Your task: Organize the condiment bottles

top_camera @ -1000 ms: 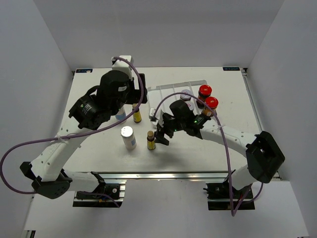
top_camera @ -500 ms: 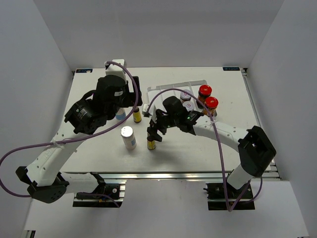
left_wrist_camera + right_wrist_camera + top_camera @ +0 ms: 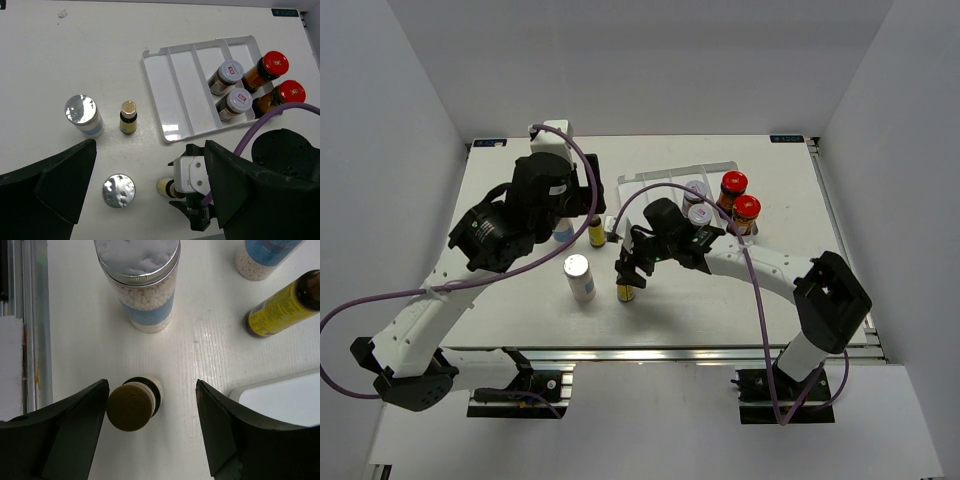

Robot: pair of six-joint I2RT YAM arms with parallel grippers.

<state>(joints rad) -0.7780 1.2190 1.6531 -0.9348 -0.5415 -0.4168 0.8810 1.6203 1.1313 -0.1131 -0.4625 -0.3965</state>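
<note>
The left tool point(image 3: 150, 150) is held above the bench point(image 3: 50, 50), its dark, wedge-shaped fingers spread wide with nothing between them. Below it, the far white bottle point(image 3: 82, 114) is seen upright: a round cylinder with a crinkled, shiny silver cap and a pale blue label. The near white bottle point(image 3: 139, 285) is stood closer to the bench's front edge; white beads are shown through its clear wall. The far amber bottle point(image 3: 128, 116), slim, dark-glassed and wrapped in a yellow label, is placed just beside the far white bottle and apart from it.

The near amber bottle point(image 3: 131, 407) is capped with a dull, ribbed olive lid. It is straddled by the right tool point(image 3: 152, 387), whose smooth black fingers are parted wider than the cap. The cap is found between them, close against the finger on the left of the wrist view, with a clear gap to the other finger. No grip is shown.

Further right, a white, glossy plastic tray point(image 3: 182, 85) is divided by raised ribs into long slots. Two silver-lidded jars point(image 3: 229, 74) are stood in its right part, one behind the other. Two red-capped bottles point(image 3: 272, 64) of dark sauce are set at the tray's right edge; whether inside it cannot be told.
</note>
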